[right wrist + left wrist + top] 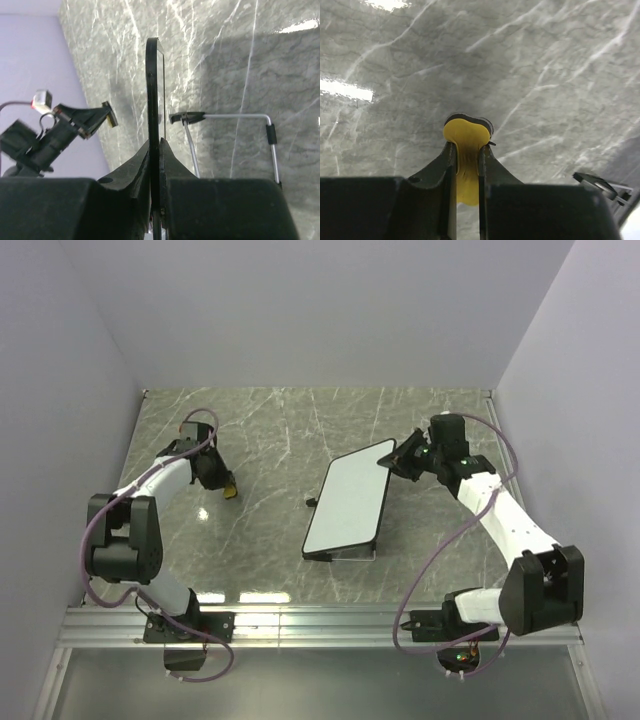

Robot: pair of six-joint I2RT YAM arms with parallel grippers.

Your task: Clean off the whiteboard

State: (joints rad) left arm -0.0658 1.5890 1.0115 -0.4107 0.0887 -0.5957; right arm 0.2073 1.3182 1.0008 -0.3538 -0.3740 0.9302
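From above, the whiteboard (348, 502) was in the middle of the worktop (270, 430), its far corner pinched in the right claw (392, 458). On the left wrist, the left claw (467, 165) squeezed a yellow eraser (466, 135). On the right wrist, the board's thin edge sat gripped tight in that claw.

the flat white rectangular whiteboard (350, 502), with rounded corners and a thin black rim, lies just right of centre in the top view. its long side runs lower left to upper right and its face is blank. in the right wrist view the whiteboard (152, 100) stands edge-on at mid-frame.
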